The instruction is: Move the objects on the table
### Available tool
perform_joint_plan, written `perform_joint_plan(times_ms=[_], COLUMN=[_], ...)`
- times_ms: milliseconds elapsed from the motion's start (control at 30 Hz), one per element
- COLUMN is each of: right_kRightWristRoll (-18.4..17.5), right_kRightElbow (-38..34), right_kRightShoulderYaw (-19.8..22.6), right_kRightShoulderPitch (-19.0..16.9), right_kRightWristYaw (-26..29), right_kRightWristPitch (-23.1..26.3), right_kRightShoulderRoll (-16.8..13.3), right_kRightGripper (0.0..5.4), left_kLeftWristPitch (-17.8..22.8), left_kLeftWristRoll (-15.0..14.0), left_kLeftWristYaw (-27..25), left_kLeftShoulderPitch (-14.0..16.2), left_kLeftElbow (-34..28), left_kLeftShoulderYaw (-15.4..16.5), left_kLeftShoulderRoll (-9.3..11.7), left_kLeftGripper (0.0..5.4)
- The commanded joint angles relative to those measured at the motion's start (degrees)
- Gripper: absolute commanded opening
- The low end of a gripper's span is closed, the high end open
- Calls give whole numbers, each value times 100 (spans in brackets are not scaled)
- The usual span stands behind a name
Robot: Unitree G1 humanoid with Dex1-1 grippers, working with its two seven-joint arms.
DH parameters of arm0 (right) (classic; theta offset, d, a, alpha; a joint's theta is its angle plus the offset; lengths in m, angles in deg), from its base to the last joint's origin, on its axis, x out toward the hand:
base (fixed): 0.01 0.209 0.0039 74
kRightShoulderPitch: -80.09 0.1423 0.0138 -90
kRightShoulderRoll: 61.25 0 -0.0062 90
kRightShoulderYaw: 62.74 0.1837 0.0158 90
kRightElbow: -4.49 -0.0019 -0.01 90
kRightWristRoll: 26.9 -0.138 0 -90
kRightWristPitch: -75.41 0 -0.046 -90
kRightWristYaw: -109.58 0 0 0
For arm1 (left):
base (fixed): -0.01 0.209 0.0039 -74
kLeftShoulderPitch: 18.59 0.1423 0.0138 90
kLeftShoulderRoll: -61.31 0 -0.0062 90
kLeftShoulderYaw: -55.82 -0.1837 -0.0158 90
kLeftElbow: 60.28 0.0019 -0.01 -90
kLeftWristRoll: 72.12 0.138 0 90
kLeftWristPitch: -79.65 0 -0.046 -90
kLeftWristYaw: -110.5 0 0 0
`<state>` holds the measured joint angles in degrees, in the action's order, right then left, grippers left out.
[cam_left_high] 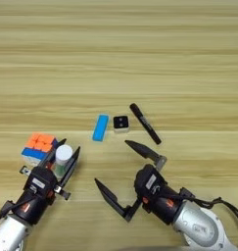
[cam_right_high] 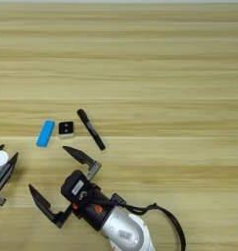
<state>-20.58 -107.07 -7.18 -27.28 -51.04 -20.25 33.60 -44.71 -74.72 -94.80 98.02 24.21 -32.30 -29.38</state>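
Pale strip (cam_right_high: 118, 1) at twelve o'clock
Thin, light grey, running full width beyond the table (cam_right_high: 140, 59); what it is cannot be told.

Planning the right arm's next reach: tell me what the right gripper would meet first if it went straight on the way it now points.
The open right gripper points up-left. The blue block probably comes first, though its line may pass just left of it; height above the table is unclear.

Near the table's (cam_left_high: 140, 59) front-left corner, the left gripper (cam_left_high: 63, 159) clasps an upright glue stick (cam_left_high: 62, 158) beside the puzzle cube (cam_left_high: 39, 148). The right gripper (cam_left_high: 118, 166) gapes wide, behind it a blue block (cam_left_high: 100, 127), small cube (cam_left_high: 121, 123) and marker (cam_left_high: 145, 123).
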Motion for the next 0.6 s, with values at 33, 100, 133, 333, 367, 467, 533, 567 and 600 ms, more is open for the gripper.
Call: perform_joint_plan(times_ms=[33, 100, 133, 333, 367, 467, 533, 567, 600], right_kRightWristRoll=[-59, -59, -58, -53, -48, -48, -52, -54, -56], right_kRightElbow=[-11, -13, -13, -18, -23, -27, -24, -22, -21], right_kRightShoulderYaw=[19, 21, 22, 18, 15, 18, 21, 20, 19], right_kRightShoulderPitch=[9, 10, 9, 5, 0, -7, -9, -9, -9], right_kRightWristYaw=[15, 14, 13, 10, 7, 4, 3, 4, 4], right_kRightWristPitch=[-29, -29, -30, -28, -26, -19, -18, -19, -20], right_kRightShoulderRoll=[4, 5, 5, 9, 9, 6, 7, 9, 11], right_kRightGripper=[540, 540, 540, 540, 540, 540, 540, 540, 540], left_kLeftWristPitch=[-119, -150, -189, -323, -339, -299, -238, -223, -208], left_kLeftWristRoll=[239, 334, 424, 823, 871, 945, 1007, 1056, 1098], left_kLeftWristYaw=[66, 87, 112, 265, 298, 393, 474, 512, 547], left_kLeftShoulderPitch=[-24, -27, -31, -45, -42, -36, -51, -61, -66], left_kLeftElbow=[133, 183, 213, 408, 439, 487, 545, 579, 602], left_kLeftShoulderYaw=[-135, -188, -214, -403, -422, -432, -410, -399, -392], left_kLeftShoulderRoll=[67, 81, 93, 117, 134, 180, 227, 250, 268], left_kLeftGripper=[163, 163, 163, 163, 163, 163, 163, 163, 163])
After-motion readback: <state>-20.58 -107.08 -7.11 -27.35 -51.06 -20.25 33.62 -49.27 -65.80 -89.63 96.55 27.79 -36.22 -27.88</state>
